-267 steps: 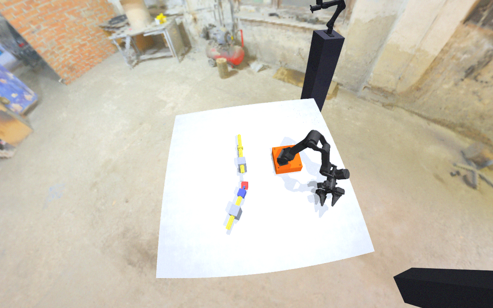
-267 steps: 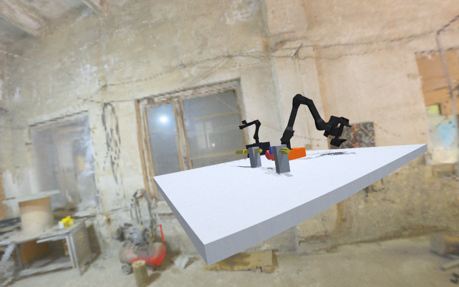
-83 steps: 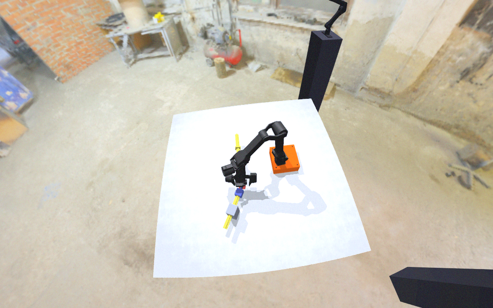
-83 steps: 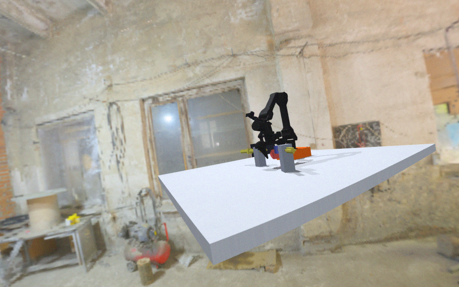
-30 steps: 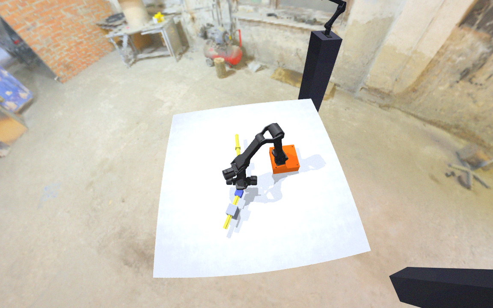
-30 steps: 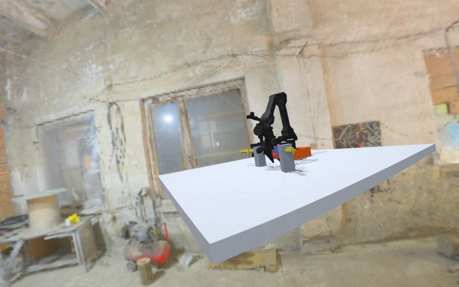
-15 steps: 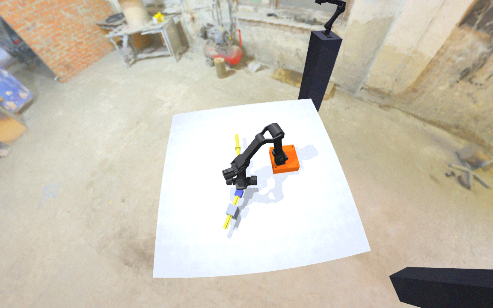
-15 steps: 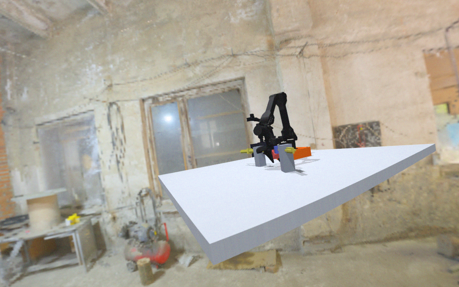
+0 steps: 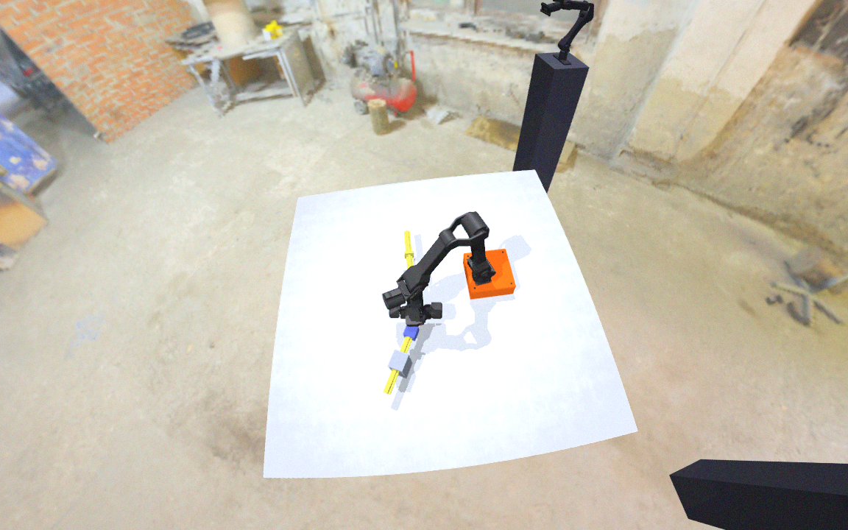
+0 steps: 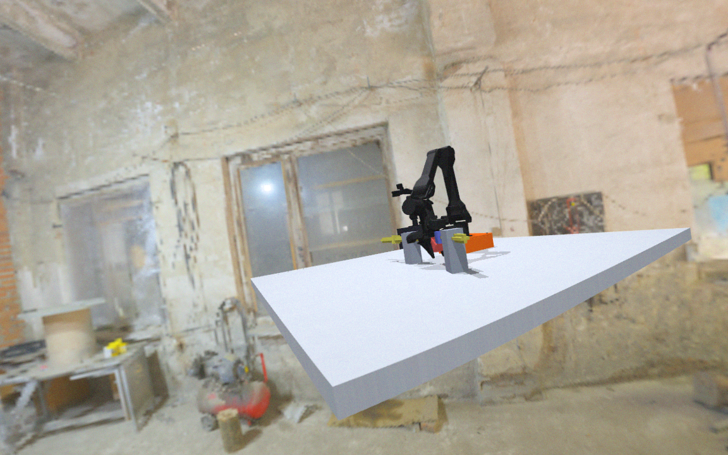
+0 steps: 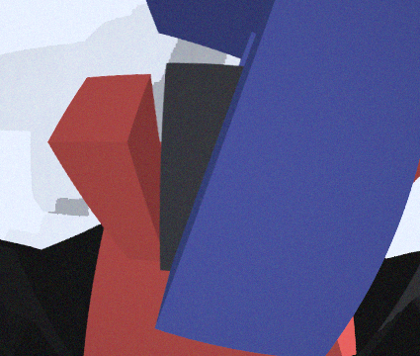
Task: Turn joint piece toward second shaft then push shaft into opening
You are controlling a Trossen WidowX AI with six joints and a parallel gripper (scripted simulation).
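Observation:
My gripper [image 9: 414,321] [image 10: 425,242] points down over the joint and is shut on the red joint piece [image 11: 114,158] [image 10: 433,244]. In the wrist view the red piece is a fork around a dark centre block [image 11: 190,138], with the blue yoke [image 11: 315,172] [image 9: 408,333] [image 10: 439,236] tilted across it. The blue yoke sits on a yellow shaft [image 9: 390,382] that passes through the near grey block [image 9: 399,361] [image 10: 455,259]. The other yellow shaft [image 9: 407,245] [image 10: 389,239] runs away beyond the arm. Its grey block [image 10: 412,253] is hidden by the arm in the top view.
The arm stands on an orange base [image 9: 500,277] [image 10: 478,242] on the white table [image 9: 480,408] [image 10: 383,316]. A dark pillar [image 9: 549,112] stands at the table's far corner. A dark bar [image 9: 789,491] lies off the near right corner.

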